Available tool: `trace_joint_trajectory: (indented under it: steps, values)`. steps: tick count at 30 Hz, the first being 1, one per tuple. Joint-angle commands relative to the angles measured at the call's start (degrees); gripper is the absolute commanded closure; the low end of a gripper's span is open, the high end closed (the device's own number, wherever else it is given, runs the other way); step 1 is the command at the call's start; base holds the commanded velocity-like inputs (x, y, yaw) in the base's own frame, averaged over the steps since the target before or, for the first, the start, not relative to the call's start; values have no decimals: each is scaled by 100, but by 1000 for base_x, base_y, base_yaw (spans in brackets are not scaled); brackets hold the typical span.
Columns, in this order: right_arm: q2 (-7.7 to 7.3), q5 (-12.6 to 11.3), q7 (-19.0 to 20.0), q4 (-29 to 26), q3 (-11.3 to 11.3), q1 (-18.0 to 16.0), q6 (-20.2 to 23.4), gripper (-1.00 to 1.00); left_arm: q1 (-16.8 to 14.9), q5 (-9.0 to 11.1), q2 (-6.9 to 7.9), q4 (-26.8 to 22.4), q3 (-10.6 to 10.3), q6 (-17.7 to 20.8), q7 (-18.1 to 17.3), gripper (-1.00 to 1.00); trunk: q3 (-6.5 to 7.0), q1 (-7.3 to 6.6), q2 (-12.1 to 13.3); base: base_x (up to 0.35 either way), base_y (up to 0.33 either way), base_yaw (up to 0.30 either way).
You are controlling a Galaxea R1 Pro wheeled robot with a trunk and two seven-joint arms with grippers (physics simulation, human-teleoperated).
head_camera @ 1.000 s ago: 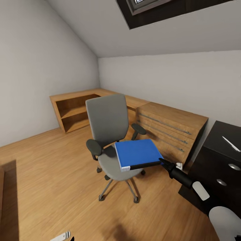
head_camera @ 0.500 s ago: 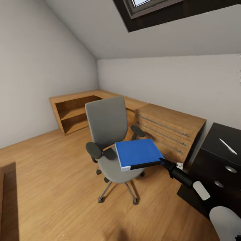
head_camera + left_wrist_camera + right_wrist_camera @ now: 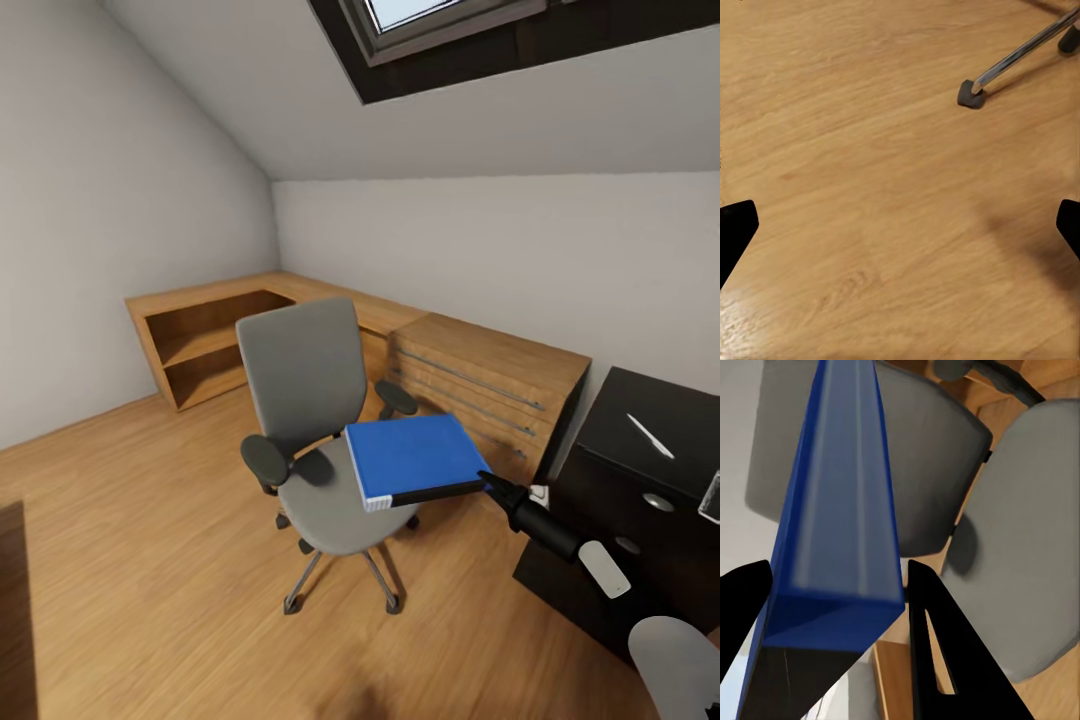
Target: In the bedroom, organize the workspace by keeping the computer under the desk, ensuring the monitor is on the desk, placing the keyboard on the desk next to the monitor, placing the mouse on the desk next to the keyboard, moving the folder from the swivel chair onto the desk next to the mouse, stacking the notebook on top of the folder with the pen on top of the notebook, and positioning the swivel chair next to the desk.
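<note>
Holding the folder (image 3: 412,458) level above the chair (image 3: 315,420) seat, the right claw (image 3: 487,484) is clamped on the dark spine at the folder's near right corner; in the right wrist view the blue cover (image 3: 840,502) runs away between the two black fingers (image 3: 934,645), which press on either side of it. The folder's long axis points from the claw out to the robot's left, over the chair, while the black counter (image 3: 650,420) lies the other way, at the robot's right, behind the right arm. So the coming move turns, by the look of it, on swinging the folder rightward, roughly back along its own length, and the right arm is the nearer one. A pen (image 3: 640,433) lies on the counter top near its edge, well apart from the folder. The left claw (image 3: 900,225) hangs low over bare wooden floor (image 3: 855,150), its fingertips wide apart with nothing between them, near one chrome leg (image 3: 1020,56) of the chair base. Compared with a second ago, the whole head view has shifted: the chair and the wooden drawer unit (image 3: 480,385) sit further left, more of the counter shows at the right, and the folder keeps the same place against the claw, so the camera has turned rightward rather than the things moving.
</note>
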Motion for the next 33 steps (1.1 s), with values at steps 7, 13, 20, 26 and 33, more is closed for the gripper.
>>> trace_joint_trajectory:
  steps: [7,13,20,26,33]
  values:
    - [-11,-19,95,-5,-8,-3,34,100,-3,45,-4,2,24,-8,-46,-100,121,-155,280,0,0,0]
    - [-21,-19,108,-66,-8,-3,38,100,-3,45,-11,1,24,-8,-46,-100,229,-287,520,0,0,0]
    - [-78,-18,115,-238,-10,-3,153,100,-3,45,-13,3,24,-8,-46,-100,354,-440,801,0,0,0]
    - [-222,-28,115,-258,-18,-3,299,100,-3,45,-13,3,24,-8,-46,-100,462,-572,1042,0,0,0]
    - [-421,-45,113,-455,-33,-3,499,100,-3,45,-13,1,24,-8,-46,-100,588,-726,1323,0,0,0]
